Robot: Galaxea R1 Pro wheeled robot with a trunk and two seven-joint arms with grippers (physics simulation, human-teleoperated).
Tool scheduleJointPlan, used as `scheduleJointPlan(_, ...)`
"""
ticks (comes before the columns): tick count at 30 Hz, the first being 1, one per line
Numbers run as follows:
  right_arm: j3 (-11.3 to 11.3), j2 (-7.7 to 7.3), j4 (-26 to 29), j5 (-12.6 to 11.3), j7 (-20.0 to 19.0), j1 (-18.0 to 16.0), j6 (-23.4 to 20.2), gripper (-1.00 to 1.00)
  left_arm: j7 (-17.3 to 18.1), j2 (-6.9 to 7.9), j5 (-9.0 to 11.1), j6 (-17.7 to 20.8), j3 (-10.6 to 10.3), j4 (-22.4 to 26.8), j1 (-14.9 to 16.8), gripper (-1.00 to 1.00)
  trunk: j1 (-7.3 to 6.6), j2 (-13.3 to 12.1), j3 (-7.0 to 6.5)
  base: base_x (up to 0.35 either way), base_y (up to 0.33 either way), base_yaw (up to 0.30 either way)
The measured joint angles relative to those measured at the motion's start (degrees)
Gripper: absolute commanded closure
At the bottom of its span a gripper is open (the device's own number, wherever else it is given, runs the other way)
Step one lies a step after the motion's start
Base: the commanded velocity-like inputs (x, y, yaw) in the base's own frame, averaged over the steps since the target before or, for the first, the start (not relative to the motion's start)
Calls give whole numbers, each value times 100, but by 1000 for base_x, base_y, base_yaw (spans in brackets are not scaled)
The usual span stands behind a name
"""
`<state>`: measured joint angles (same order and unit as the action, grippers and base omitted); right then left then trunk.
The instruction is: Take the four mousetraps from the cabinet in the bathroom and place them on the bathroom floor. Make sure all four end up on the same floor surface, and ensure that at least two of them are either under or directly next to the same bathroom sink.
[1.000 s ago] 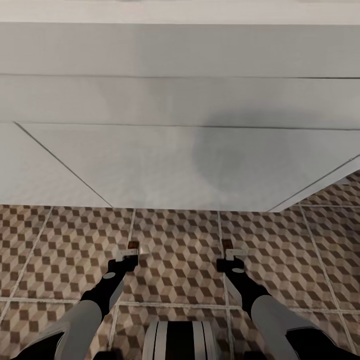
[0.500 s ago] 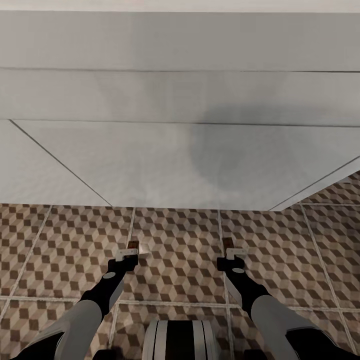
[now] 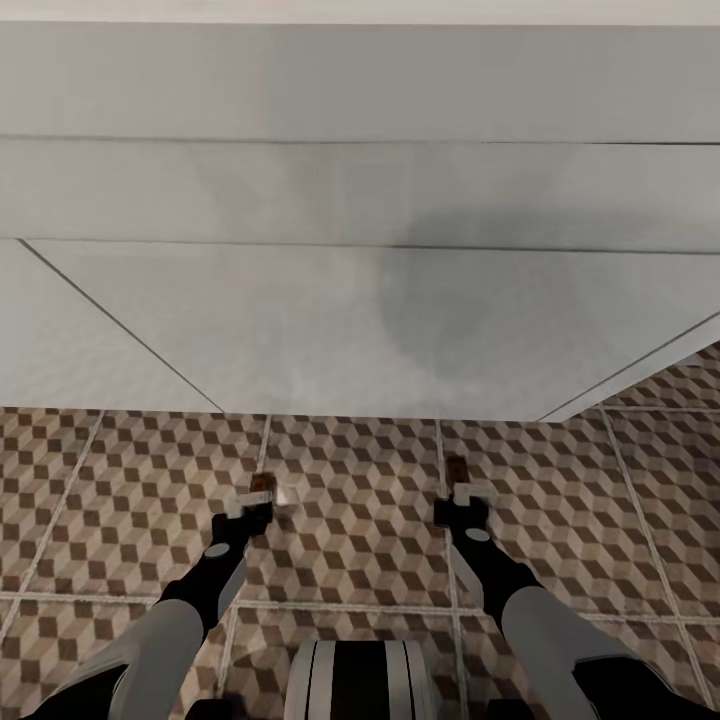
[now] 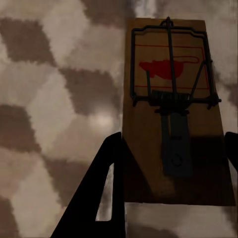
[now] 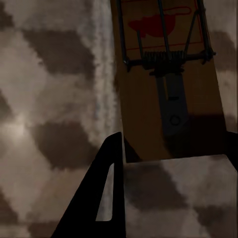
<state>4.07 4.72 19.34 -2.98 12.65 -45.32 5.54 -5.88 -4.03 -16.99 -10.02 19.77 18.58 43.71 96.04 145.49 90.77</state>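
Head view: two arms reaching forward and down over the bathroom floor [image 3: 350, 500] with its brown, beige and white cube tiles. Straight ahead of both pincers, a big white flat-fronted sink [image 3: 330, 320], well above the floor. Left pincer [image 3: 256, 503] low over the tiles, with a small brown mousetrap [image 3: 262, 484] sticking out past its tips. Right pincer [image 3: 464, 497] just the same, with another mousetrap [image 3: 456, 468] poking out ahead of it, reaching a bit closer to the sink than the left one.

Left wrist view: mousetrap [image 4: 171, 106] flat between the two dark fingers [image 4: 101, 196], one finger on each long side, squeezed onto the near end of the board. Wire spring and a red mouse picture on top, at the end far from the pincer. Cube tiles right behind the board, very close, but hard to tell if touching.

Right wrist view: second mousetrap [image 5: 166, 74] held the same way, near end pinched between the dark fingers [image 5: 104, 193], red picture end pointing away from the pincer. Pale grout line of the floor running just beside the board.
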Motion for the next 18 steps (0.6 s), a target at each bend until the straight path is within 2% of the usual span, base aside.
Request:
scheduleJointPlan(2,0,-2,18,-5,4,0,26,100,-268,1,18,-253,14,-23,-1,100,0,0,0,0,0,0)
scheduleJointPlan(4,3,-3,25,-11,9,0,22,100,-476,-6,18,-345,10,-38,-1,100,0,0,0,0,0,0)
scheduleJointPlan(9,-13,-3,12,-24,30,0,-4,100,-641,-11,22,-364,-16,-64,0,100,0,0,0,0,0,0)
scheduleJointPlan(12,-33,-5,-9,-33,74,0,-18,100,-595,2,1,-301,-30,-78,0,100,0,0,0,0,0,0)
scheduleJointPlan(15,-38,-10,-27,-41,93,0,-23,100,-240,15,-15,-272,-37,-105,2,100,0,0,0,0,0,0)
scheduleJointPlan(18,-40,-9,-39,-42,97,0,-20,100,-51,18,-29,-266,-38,-119,3,100,0,0,0,0,0,0)
